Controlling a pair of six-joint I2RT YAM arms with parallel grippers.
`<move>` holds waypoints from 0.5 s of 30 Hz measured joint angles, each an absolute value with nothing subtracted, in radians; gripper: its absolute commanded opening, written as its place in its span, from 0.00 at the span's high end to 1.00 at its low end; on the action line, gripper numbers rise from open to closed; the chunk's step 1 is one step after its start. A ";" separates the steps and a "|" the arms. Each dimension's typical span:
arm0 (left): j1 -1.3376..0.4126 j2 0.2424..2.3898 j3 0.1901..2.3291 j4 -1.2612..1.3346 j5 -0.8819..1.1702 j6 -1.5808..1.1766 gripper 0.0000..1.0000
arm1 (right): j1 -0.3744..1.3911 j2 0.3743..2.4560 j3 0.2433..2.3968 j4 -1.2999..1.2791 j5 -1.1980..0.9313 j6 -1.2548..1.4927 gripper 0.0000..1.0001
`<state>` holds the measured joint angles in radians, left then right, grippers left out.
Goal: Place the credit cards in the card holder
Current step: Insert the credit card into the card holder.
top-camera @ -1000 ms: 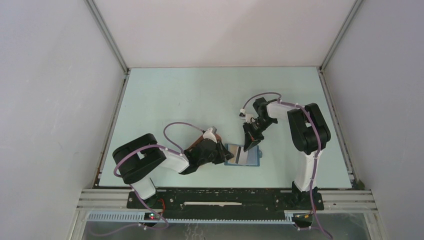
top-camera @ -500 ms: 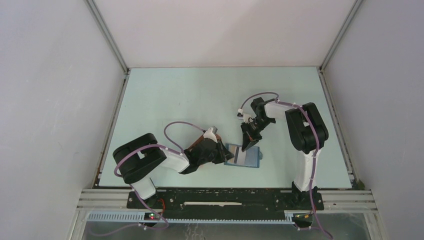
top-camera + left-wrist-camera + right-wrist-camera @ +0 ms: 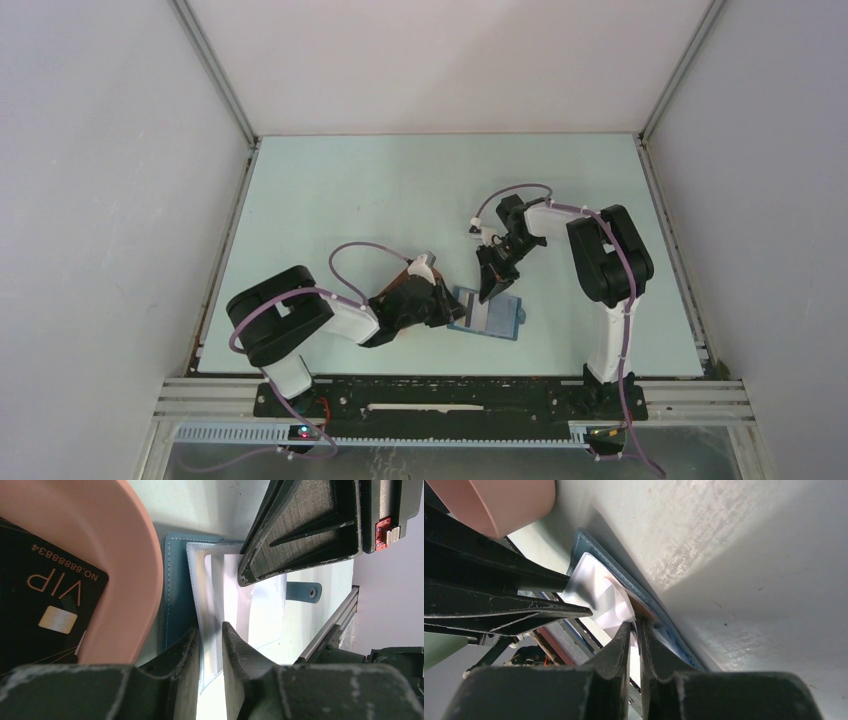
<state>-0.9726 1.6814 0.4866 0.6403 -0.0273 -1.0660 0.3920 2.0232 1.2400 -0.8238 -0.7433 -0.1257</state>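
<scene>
Now the card holder, just beside the pink tray and tilted slightly since a second ago, is being pinched by its clear sleeve in the nearly closed left gripper. The right gripper, at the middle of the card holder's back edge, is being parted narrowly; any grip there cannot be told.

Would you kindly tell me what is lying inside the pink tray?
A black card marked VIP lies in the pink tray. Anything beneath the card is covered, and the left gripper hides part of the tray.

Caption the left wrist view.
Left end effector pinches a clear sleeve of the open card holder; black VIP card lies in the pink tray.
</scene>
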 measured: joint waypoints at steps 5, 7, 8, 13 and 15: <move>-0.971 1.682 0.487 0.639 -0.023 -1.064 0.78 | 0.393 2.024 1.240 -0.822 -0.748 -0.127 0.75; -0.970 1.682 0.487 0.636 -0.022 -1.064 0.86 | 0.393 2.024 1.241 -0.822 -0.752 -0.129 0.72; -0.968 1.684 0.487 0.635 -0.022 -1.065 0.89 | 0.393 2.024 1.241 -0.822 -0.754 -0.130 0.71; -0.965 1.694 0.492 0.642 -0.009 -1.066 0.99 | 0.392 2.019 1.241 -0.828 -0.759 -0.141 0.57; -0.964 1.699 0.496 0.645 -0.004 -1.066 1.00 | 0.392 2.012 1.241 -0.833 -0.762 -0.147 0.52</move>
<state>-0.9642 1.6989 0.4957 0.6449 -0.0044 -1.0657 0.3916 2.0121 1.2407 -0.8333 -0.7620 -0.1471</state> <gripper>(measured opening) 0.025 0.411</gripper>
